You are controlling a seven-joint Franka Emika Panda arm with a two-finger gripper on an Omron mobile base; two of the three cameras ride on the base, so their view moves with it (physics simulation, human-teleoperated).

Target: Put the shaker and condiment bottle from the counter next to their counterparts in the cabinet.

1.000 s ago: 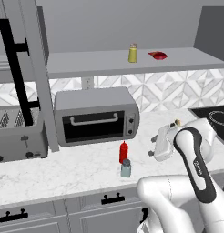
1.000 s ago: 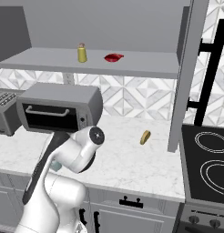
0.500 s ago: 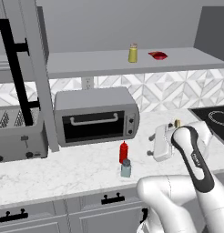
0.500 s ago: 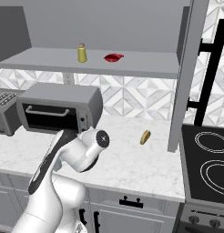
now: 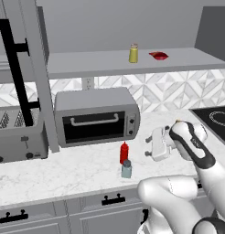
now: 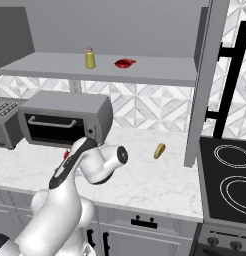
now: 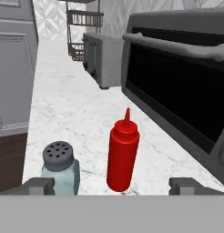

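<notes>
- Gripper (image 7: 111,185): jaws spread wide and empty, one dark tip at the lower left and one at the lower right of the hand view; in the left base view the gripper sits right of centre, pointing toward the two items.
- Condiment bottle (image 7: 122,152): upright on the counter (image 5: 64,171), lower centre of the hand view, between the spread tips and just in front of the toaster oven (image 5: 97,116).
- Shaker (image 7: 60,167): upright at lower left of the hand view, just beside the bottle; whether they touch cannot be told.
- Handling, bottle: judged light, soft-walled plastic, smooth and tapering; a squeeze at mid-body is advised, below the shoulder, never the nozzle. Tall and slim, so liable to topple if nudged.
- Handling, shaker: judged light, rigid, small and possibly slick; grip the body under the dark cap.
- Risk: the pair stand close, so closing on one may knock the other.
- Destination: cabinet (image 5: 132,64) shelf, upper centre of the left base view, holding the yellow shaker (image 5: 133,53) and red condiment thing (image 5: 158,55).
</notes>
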